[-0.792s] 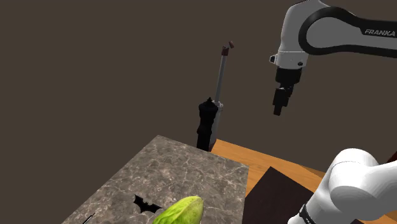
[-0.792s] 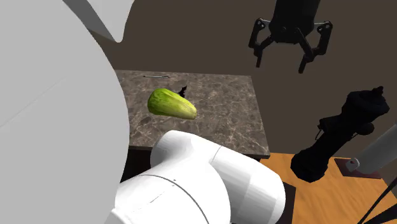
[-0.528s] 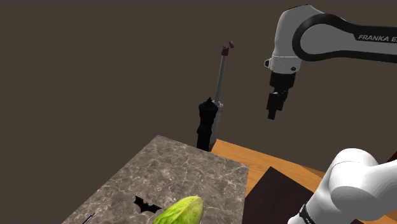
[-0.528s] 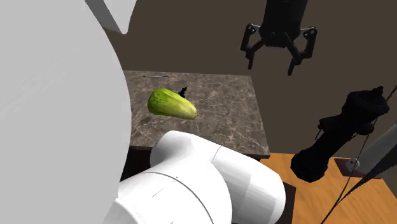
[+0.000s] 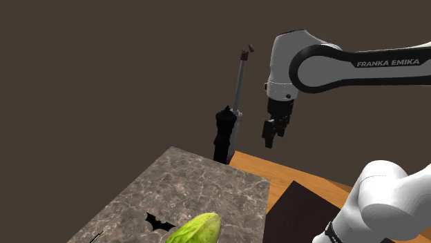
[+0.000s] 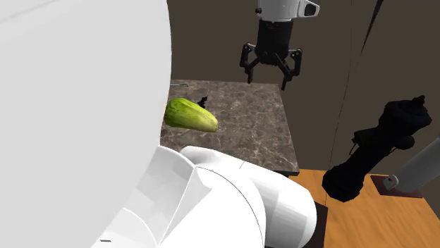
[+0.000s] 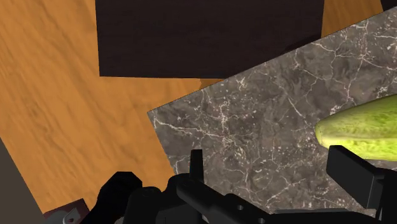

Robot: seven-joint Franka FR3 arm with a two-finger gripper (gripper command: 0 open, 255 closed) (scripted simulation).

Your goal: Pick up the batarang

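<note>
We see our gripper (image 6: pixel 267 79) spread open (clasping nothing), raised near the marble tabletop's (image 5: pixel 207 183) corner, batarang (image 5: pixel 160 222) and green gourd (image 5: pixel 199 229) on that tabletop.

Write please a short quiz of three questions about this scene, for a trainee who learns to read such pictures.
1. True or false: the gripper is shut on the batarang.
2. Which thing lies next to the batarang on the marbled tabletop? A) a green oblong fruit B) a red cup C) a white plate
3. Fill in: the batarang's colour is ____.
Key: 1 false, it is open and holds nothing; 2 A; 3 black.
</note>
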